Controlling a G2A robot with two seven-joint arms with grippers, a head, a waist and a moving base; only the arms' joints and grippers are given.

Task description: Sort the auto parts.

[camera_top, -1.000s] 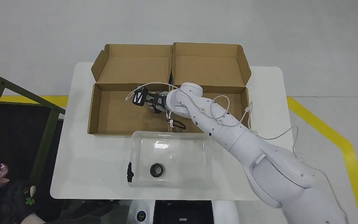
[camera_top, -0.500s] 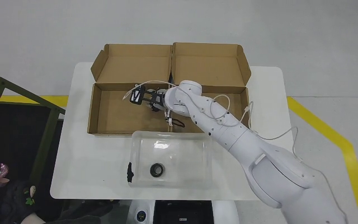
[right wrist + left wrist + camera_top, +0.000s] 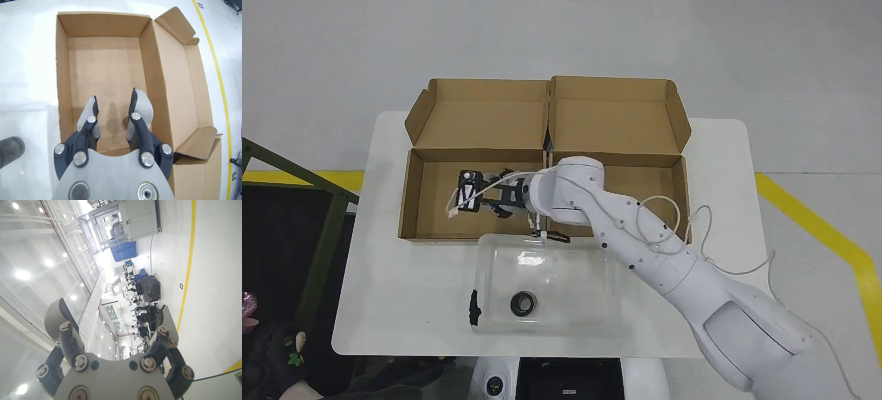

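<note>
Right gripper has shifted farther along the left-hand cardboard box, with the arm stretched across the table. Its fingers are spread and empty above the box floor. The black ring lies in the clear bin, well apart from them. Left gripper points roughly level, spread and empty.

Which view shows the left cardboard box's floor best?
Right wrist view: the left cardboard box floor shows around the right tool. Top view: the arm covers part. Left wrist view faces the hall.
</note>
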